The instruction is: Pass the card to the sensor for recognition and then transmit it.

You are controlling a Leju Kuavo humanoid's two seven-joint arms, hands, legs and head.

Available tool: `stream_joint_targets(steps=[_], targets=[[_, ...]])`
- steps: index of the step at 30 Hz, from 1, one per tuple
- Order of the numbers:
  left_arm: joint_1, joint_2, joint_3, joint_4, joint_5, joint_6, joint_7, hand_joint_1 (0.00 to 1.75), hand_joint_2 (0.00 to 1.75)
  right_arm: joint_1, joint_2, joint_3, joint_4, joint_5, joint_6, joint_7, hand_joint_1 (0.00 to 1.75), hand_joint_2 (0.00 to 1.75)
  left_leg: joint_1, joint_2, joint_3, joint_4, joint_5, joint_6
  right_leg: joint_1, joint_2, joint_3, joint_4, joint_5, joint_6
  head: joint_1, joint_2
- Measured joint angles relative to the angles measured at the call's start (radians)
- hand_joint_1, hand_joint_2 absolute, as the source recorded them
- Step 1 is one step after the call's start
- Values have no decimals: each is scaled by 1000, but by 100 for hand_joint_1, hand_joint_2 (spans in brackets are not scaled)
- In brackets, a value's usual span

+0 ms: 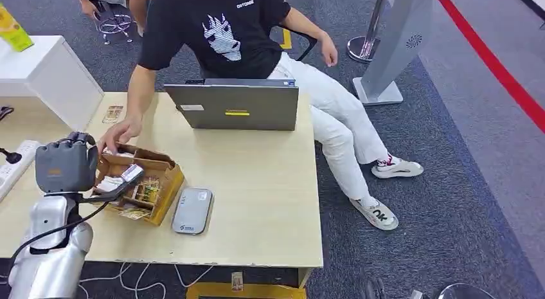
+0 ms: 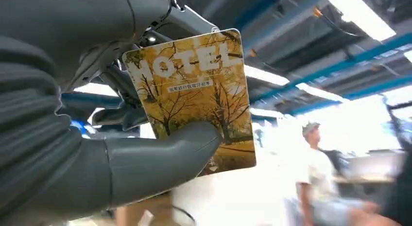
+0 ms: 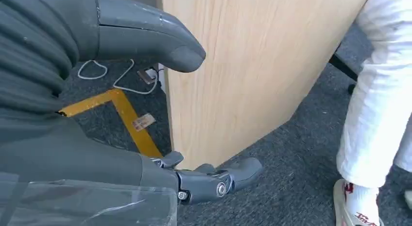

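Gripped between the thick grey thumb and the darker fingers of the robot's left hand (image 2: pixel 145 138) is a yellow hotel card printed with autumn trees (image 2: pixel 192 99), its printed face turned toward the wrist camera and the thumb pressed across its lower part. From above, that same left hand (image 1: pixel 64 165) is raised over the left edge of the pale wooden table (image 1: pixel 270 202), with its back to the camera, just beside an open brown cardboard box of cards (image 1: pixel 142 183) that sits toward the table's front left. A flat grey rounded sensor device (image 1: pixel 191 210) lies on the table touching the box's right side, near the front edge. Behind them, by the far edge, stands an open grey laptop (image 1: pixel 234 106) with its lid toward the robot. A seated person in a black T-shirt and white trousers (image 1: pixel 225 35) leans in from the far side, one hand (image 1: pixel 119 135) resting at the box's back rim. The robot's right hand (image 3: pixel 145 114) hangs low beside the table's front right corner over the dark carpet, its thumb and fingers apart and holding nothing, with a strip of yellow floor tape (image 3: pixel 121 114) beyond it.
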Motion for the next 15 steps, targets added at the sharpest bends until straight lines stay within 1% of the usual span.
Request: stream_joint_targets(steps=[1,2,3,5,9,12,15], targets=[[10,-16,-3,-24,9,-20,-22,175,175,0,0,-6,0,3,1,-2,0,175,0,0,0,0,0,0,0,0,0,0,0,0,0,0],[18,-29,-8,-39,11,-28,-29,175,175,1,0,-10,0,3,1,-3,0,175,0,0,0,0,0,0,0,1,0,0,0,0,0,0],[24,-38,-14,-54,27,-42,-39,175,175,2,0,-13,0,3,2,-4,0,175,0,0,0,0,0,0,0,1,0,0,0,0,0,0],[39,-49,-37,-85,74,-86,-83,175,175,3,0,-21,0,5,2,-9,0,175,0,0,0,0,0,0,0,1,0,0,0,0,-1,0],[89,-58,-131,-133,174,-187,-126,175,175,5,0,-43,0,6,4,-15,0,175,0,0,0,0,0,0,0,0,0,0,0,0,0,0],[115,-59,-191,-150,203,-200,-129,175,175,7,0,-53,0,9,5,-16,0,175,0,1,0,0,0,0,0,1,0,0,0,0,-1,0],[120,-55,-212,-156,221,-204,-129,175,175,8,0,-61,0,15,5,-16,0,175,0,1,0,0,0,0,0,0,0,0,0,0,0,0]])
